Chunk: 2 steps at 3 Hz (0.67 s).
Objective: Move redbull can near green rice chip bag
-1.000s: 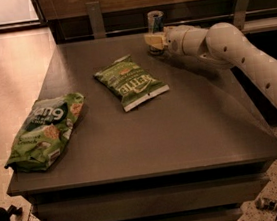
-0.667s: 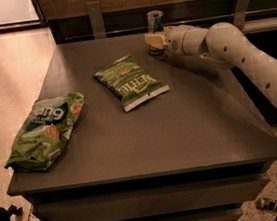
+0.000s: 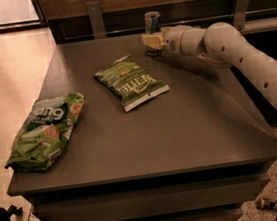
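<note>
The redbull can (image 3: 152,20) stands upright at the far edge of the dark table (image 3: 191,131), right of the middle. My gripper (image 3: 153,41) reaches in from the right and is at the can's lower half, which it hides; the can's shiny top shows above it. The green rice chip bag (image 3: 43,132) lies at the table's near left corner, far from the can and the gripper.
A smaller olive-green KETTLE bag (image 3: 131,81) lies in the middle of the table, between the can and the rice chip bag. My white arm (image 3: 237,55) crosses the table's right side. A wooden wall with metal brackets (image 3: 95,18) stands behind the table.
</note>
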{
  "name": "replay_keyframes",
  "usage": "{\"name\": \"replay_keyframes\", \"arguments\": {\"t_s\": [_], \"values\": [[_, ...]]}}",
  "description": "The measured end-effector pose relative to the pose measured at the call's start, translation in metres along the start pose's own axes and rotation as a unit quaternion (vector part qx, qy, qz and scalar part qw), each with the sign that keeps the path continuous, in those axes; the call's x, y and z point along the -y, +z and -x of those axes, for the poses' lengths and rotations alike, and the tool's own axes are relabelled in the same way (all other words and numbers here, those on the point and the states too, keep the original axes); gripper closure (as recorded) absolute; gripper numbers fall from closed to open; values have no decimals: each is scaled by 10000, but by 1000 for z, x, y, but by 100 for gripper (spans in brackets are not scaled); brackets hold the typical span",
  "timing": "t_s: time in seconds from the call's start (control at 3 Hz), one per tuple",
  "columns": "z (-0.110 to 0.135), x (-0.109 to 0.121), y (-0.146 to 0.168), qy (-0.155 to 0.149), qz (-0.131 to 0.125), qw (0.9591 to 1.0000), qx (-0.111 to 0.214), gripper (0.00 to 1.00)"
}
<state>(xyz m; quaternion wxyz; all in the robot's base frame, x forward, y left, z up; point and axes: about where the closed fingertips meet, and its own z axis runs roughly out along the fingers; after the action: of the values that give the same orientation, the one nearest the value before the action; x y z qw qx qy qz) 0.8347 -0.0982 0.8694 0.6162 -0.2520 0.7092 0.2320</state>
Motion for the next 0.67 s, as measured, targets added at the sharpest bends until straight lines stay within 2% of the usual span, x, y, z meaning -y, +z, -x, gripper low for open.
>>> {"name": "replay_keyframes", "arguments": {"t_s": [0.33, 0.67], "values": [[18, -5, -12, -12, 215, 9997, -129, 100], [49, -20, -43, 83, 368, 9991, -201, 100]]}}
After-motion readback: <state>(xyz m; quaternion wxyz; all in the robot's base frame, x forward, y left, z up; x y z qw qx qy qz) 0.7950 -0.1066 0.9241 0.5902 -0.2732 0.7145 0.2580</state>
